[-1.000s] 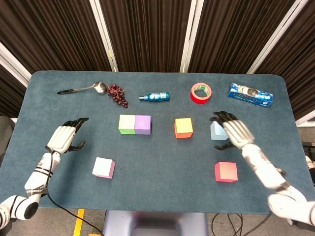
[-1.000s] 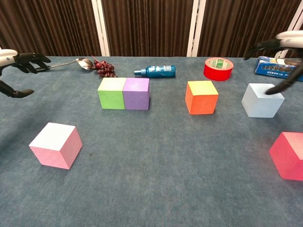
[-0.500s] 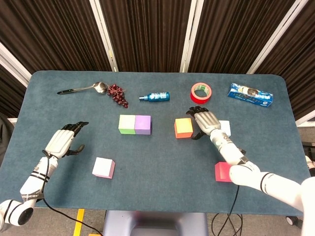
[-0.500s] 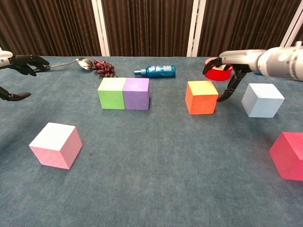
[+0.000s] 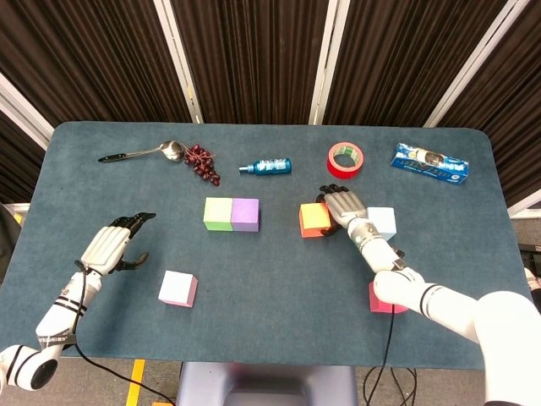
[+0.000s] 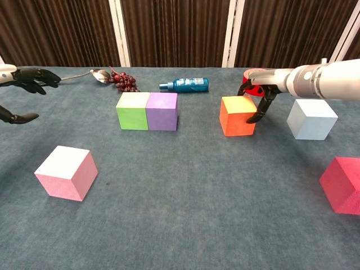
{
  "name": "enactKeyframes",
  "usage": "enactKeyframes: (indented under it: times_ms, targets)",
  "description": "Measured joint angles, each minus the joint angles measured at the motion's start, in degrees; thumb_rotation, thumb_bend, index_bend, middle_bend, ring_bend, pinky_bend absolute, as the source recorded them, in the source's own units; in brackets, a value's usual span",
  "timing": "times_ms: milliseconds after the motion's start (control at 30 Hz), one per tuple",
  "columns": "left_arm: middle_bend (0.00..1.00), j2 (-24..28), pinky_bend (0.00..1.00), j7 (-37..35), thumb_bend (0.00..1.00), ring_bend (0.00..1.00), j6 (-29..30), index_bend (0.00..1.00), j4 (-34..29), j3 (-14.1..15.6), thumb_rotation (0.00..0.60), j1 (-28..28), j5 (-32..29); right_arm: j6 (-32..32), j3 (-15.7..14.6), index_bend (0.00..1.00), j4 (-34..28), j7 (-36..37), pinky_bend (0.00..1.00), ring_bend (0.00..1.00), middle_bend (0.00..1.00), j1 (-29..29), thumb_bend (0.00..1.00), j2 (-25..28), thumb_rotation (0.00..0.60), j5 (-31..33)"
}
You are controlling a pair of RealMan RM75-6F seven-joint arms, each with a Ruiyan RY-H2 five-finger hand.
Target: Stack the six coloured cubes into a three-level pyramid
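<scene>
Presently the right hand (image 5: 342, 205) rests against the right side of the orange cube with a yellow top (image 5: 314, 219), fingers curled over its far right edge and thumb down its right face in the chest view; whether it truly grips the cube cannot be told. Just right of that hand sits the pale blue cube (image 5: 381, 222), apart from the orange one. Nearer and to the right lies the red cube (image 5: 388, 298), partly behind the right forearm in the head view. Left of centre, the green cube (image 5: 217, 214) and purple cube (image 5: 245, 215) stand side by side, touching. The pink cube with a whitish top (image 5: 177, 288) lies alone at near left. All six cubes sit on the dark blue felt table (image 5: 270, 338), none stacked. The left hand (image 5: 112, 243) hovers at far left with fingers spread apart, holding nothing. Along the far edge lie a metal spoon (image 5: 139, 153), a bunch of dark red grapes (image 5: 202, 162), a small teal bottle (image 5: 265, 167), a red tape roll (image 5: 345, 159) and a blue snack packet (image 5: 429, 163).
</scene>
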Motion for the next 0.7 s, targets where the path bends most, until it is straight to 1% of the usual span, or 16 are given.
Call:
enactKeyframes:
  times_ms: [200, 333, 500, 700]
  targets:
    - [0.11, 0.3, 0.17, -0.2, 0.39, 0.19, 1.4, 0.12, -0.1, 0.1, 0.6, 1.0, 0.4, 2.0, 0.6, 0.53, -3.3, 0.6, 0.22, 0.08, 0.18, 0.5, 0.34, 0.8, 0.6, 1.3]
    - [0.11, 0.4, 0.17, -0.6, 0.39, 0.19, 2.3, 0.12, -0.4, 0.3, 0.6, 1.7, 1.1, 4.0, 0.8, 0.53, -5.1, -0.6, 0.22, 0.08, 0.18, 1.8, 0.34, 0.9, 0.6, 4.6]
    - [0.11, 0.4, 0.17, -1.5, 0.39, 0.19, 2.6, 0.12, 0.0, 0.5, 0.6, 2.2, 1.4, 6.5, 0.8, 0.53, -5.9, -4.0, 0.23, 0.08, 0.18, 4.7, 0.34, -0.5, 0.6, 11.4]
    - [0.1, 0.4, 0.17, -2.5, 0.39, 0.19, 3.0, 0.12, 0.8, 0.7, 0.6, 2.8, 1.8, 8.4, 0.7, 0.53, -5.1, -8.9, 0.22, 0.08, 0.18, 9.0, 0.34, -3.1, 0.6, 20.5]
